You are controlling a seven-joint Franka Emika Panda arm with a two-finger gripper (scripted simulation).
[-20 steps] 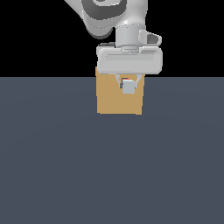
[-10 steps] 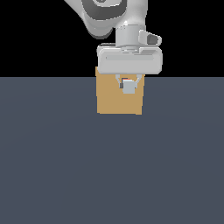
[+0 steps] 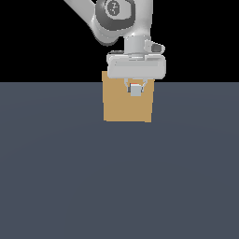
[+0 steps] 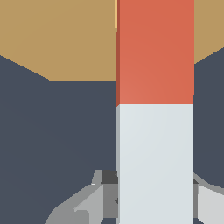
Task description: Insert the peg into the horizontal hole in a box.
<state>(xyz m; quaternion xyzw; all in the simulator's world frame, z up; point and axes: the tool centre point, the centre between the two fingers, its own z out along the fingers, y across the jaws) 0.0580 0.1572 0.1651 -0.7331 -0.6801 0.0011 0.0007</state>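
Dark slate-blue floor fills the lower part of the exterior view under a flat black backdrop, and on it stands one tan box, its upper edge covered by the white body of the gripper that hangs in front of it. Of the arm only the last links show, the rest cut off at the frame's top. Between the two short fingers sits one peg, seen end-on as a small pale grey square with a sliver of orange-red above it; the fingers press on its sides, so they are clamped on it. The hole cannot be made out, since the peg and fingers cover that part of the tan face. From the wrist view the peg is a broad straight bar running the whole height of the picture, pale grey at the held half and orange-red at the far half, its far tip cut off by the frame. Grey fingers flank the grey half on both sides, partly hidden behind it. Beyond lies the box, tan and plain, with the floor dark around it; whether the tip is touching the box cannot be told.
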